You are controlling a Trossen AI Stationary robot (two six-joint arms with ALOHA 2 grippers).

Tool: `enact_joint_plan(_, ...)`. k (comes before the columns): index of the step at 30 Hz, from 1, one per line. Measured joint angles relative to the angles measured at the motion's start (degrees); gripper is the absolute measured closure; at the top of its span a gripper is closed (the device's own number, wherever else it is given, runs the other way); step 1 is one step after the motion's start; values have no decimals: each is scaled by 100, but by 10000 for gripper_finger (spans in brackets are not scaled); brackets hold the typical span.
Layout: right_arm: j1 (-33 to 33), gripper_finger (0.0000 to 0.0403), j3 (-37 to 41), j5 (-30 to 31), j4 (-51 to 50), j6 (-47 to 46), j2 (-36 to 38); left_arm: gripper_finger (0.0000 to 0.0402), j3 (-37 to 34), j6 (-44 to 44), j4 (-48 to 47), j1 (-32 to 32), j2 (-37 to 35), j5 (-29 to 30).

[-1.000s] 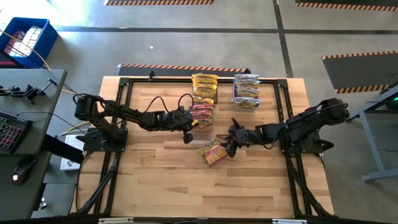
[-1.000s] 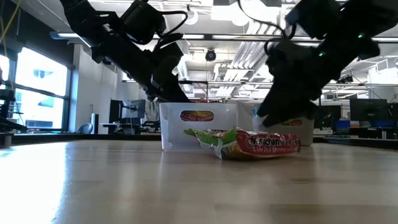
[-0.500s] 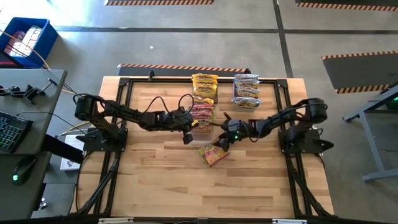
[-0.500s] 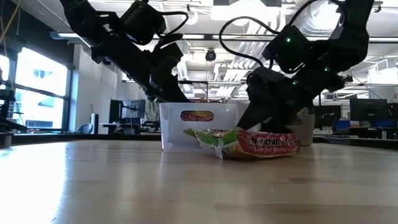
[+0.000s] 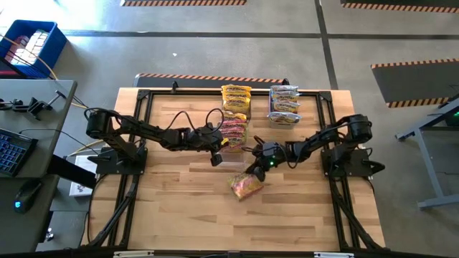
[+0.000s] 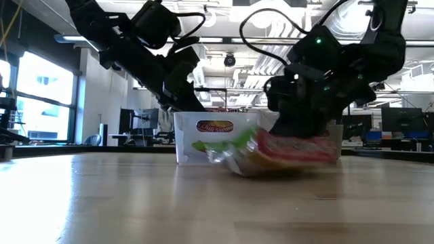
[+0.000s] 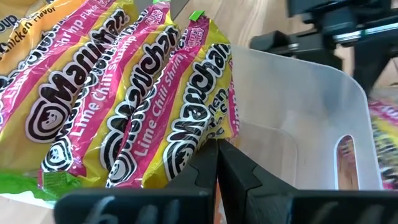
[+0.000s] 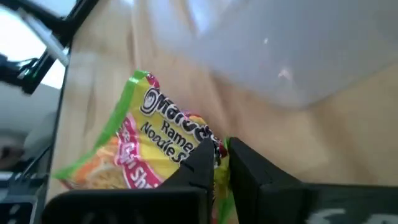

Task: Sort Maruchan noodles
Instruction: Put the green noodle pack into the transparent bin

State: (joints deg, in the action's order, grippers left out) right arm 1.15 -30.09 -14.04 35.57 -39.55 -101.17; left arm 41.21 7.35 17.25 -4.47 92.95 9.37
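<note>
Your right claw [image 5: 252, 167] sits at frame centre with its fingers pinched on the edge of the loose lime chili shrimp packet [image 5: 245, 186], which lies on the counter [image 5: 179, 215] just below and left of it. Immediately above stands the clear bin [image 5: 233, 140] of pink-and-yellow packets [image 7: 124, 106], close enough to crowd that claw. Your left claw [image 5: 216, 156], fingers together and holding nothing, waits at the bin's lower left corner. Further up are the yellow packets [image 5: 236, 98] and, upper right, the silvery-white packets [image 5: 285, 104].
</note>
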Motion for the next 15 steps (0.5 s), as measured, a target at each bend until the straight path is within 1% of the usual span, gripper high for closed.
enact_joint_plan(2, 103, 389, 20, -95, -137, 16, 140, 401, 0, -2, -8, 0, 0, 10)
enact_joint_plan(5, 310, 400, 36, 104, -274, 198, 488, 401, 0, -2, -7, 0, 0, 26)
enact_joint_plan(15, 1003, 403, 26, 1781, -787, 824, 1932, 401, 0, -4, 18, -4, 0, 37)
